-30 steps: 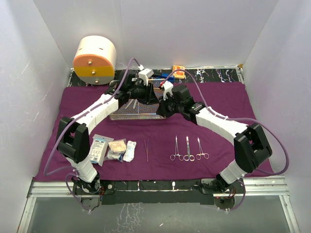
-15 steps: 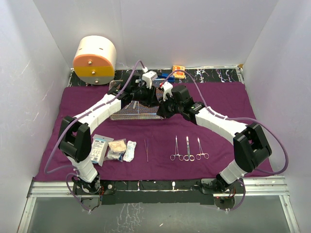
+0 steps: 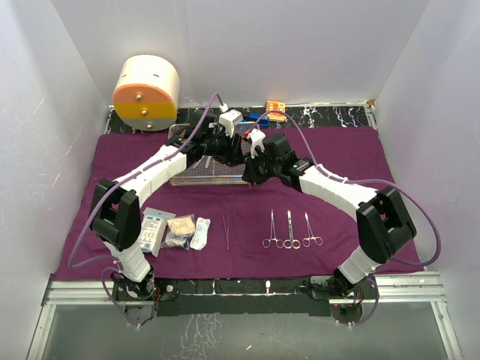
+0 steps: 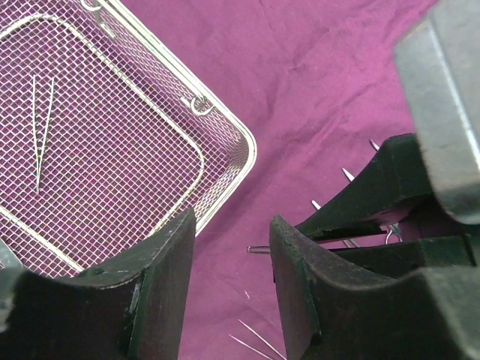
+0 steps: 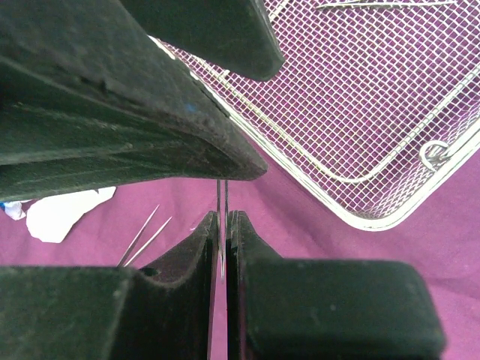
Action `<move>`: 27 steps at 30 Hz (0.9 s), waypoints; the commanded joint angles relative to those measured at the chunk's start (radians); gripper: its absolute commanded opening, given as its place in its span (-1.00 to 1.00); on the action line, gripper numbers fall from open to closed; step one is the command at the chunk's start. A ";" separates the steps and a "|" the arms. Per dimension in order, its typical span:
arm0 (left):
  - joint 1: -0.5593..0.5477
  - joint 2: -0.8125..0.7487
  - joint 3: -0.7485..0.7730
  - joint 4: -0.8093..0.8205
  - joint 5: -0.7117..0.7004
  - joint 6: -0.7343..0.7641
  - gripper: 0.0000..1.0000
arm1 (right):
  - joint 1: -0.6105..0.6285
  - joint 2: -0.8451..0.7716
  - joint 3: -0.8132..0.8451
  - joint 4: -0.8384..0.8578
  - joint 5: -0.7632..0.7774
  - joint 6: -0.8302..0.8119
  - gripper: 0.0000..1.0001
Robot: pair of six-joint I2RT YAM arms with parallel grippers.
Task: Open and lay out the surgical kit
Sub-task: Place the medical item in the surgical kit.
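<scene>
The purple cloth (image 3: 352, 161) lies spread flat, with the wire-mesh tray (image 3: 196, 171) on it toward the back. One pair of tweezers (image 4: 41, 127) lies in the tray. Both grippers meet over the tray's right end. My right gripper (image 5: 223, 221) is shut on a thin pair of tweezers (image 5: 222, 196), whose end pokes out between the left fingers (image 4: 161, 285). My left gripper (image 4: 232, 247) is open around that end, its pads clear of it. On the near cloth lie packets (image 3: 155, 229), gauze (image 3: 182, 231), another pair of tweezers (image 3: 226, 231) and three forceps (image 3: 290, 229).
A cream-and-orange drum (image 3: 146, 91) stands at the back left corner. A small orange item (image 3: 276, 111) lies on the dark strip behind the cloth. White walls close in the left, right and back. Both forearms reach over the cloth's middle.
The left jaws have widened and let go of the tweezers, which stay in the shut right gripper. The left wrist shifted slightly right and toward the front.
</scene>
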 commanded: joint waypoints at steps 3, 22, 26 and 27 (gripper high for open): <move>-0.001 -0.030 0.040 -0.020 -0.011 0.027 -0.29 | 0.004 0.008 0.046 0.030 0.001 -0.015 -1.00; -0.002 -0.015 0.027 -0.014 0.026 0.037 -0.91 | 0.004 0.018 0.053 0.027 -0.007 -0.012 -1.00; -0.003 -0.013 0.029 -0.013 0.051 0.050 -1.00 | 0.004 0.019 0.057 0.024 -0.013 -0.012 -1.00; -0.002 -0.014 0.029 -0.012 0.054 0.057 -1.00 | 0.004 0.018 0.057 0.024 -0.016 -0.012 -0.96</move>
